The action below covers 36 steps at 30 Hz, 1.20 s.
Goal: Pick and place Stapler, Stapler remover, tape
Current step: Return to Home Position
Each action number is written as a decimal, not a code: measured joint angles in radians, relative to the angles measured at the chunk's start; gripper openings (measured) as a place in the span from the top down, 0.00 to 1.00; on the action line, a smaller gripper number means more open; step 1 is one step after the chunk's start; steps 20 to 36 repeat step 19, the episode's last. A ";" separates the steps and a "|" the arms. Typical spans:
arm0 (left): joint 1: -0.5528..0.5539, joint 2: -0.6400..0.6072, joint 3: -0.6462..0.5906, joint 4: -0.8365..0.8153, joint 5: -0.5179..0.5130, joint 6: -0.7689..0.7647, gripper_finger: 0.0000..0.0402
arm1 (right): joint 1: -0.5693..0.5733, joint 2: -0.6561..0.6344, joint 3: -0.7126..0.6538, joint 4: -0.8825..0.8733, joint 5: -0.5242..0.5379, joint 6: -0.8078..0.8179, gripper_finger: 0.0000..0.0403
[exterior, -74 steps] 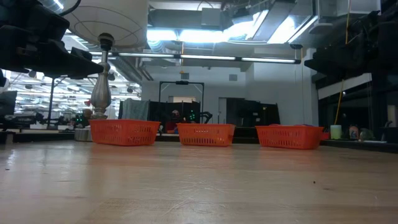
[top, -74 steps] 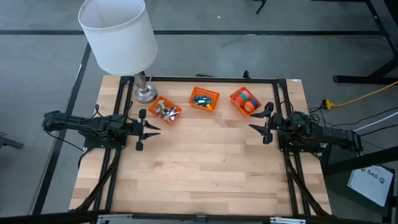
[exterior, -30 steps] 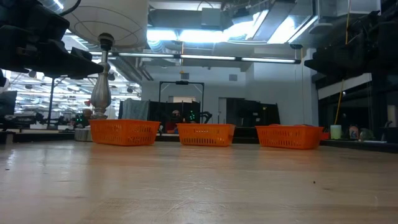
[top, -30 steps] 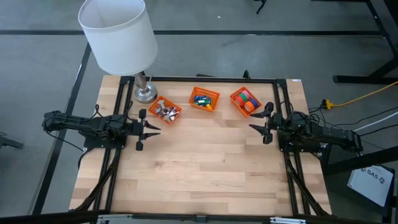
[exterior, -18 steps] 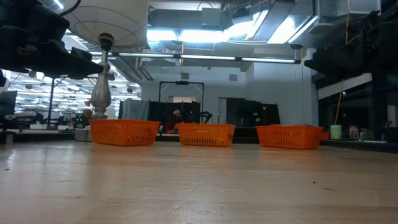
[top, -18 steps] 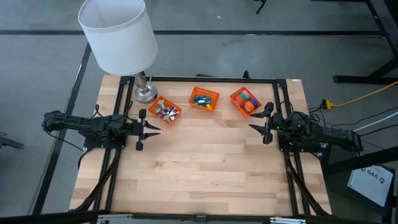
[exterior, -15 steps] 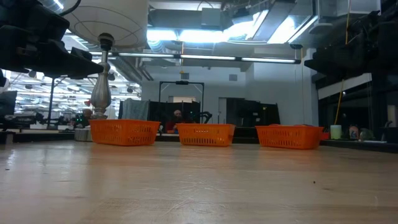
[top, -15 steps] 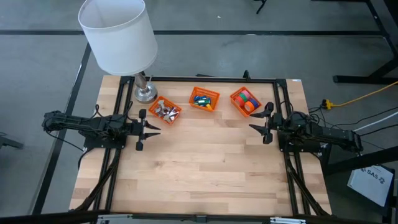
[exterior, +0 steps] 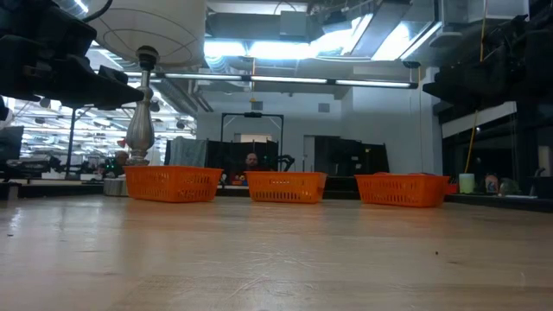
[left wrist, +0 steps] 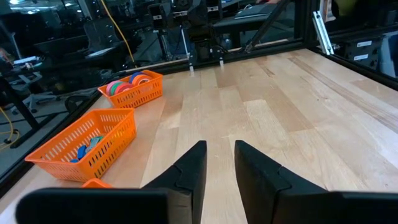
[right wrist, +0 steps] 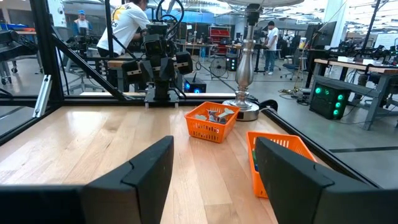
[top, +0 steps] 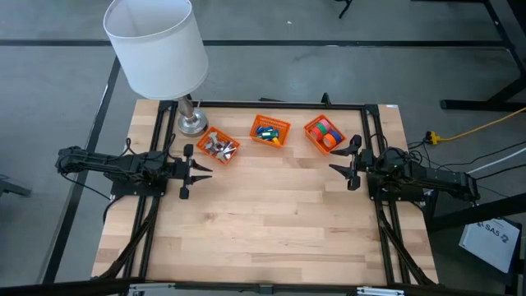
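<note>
Three orange baskets stand in a row on the table near its far edge. The right basket (top: 323, 134) holds the coloured tape rolls (left wrist: 129, 81). The middle basket (top: 270, 131) holds small blue and green blocky pieces (left wrist: 87, 146), seemingly the staplers. The left basket (top: 218, 146) holds grey metal pieces (right wrist: 214, 114), seemingly the stapler removers. My left gripper (top: 203, 168) (left wrist: 219, 147) hovers at the table's left side, level, narrowly open, with nothing between its fingers. My right gripper (top: 335, 168) (right wrist: 214, 146) hovers at the right side, level, about half open and holding nothing.
A lamp with a white shade (top: 156, 45) stands on its metal base (top: 191, 123) at the far left corner, just behind the left basket. Black frame rails (top: 371, 140) run along the table's sides. Bare wood (top: 271, 205) lies between the two grippers.
</note>
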<state>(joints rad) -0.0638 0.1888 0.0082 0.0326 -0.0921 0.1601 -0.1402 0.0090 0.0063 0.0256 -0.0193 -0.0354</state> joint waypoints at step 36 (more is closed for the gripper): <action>0.000 0.000 0.000 0.000 0.000 0.000 0.81 | 0.000 0.000 0.000 0.000 0.000 0.000 0.43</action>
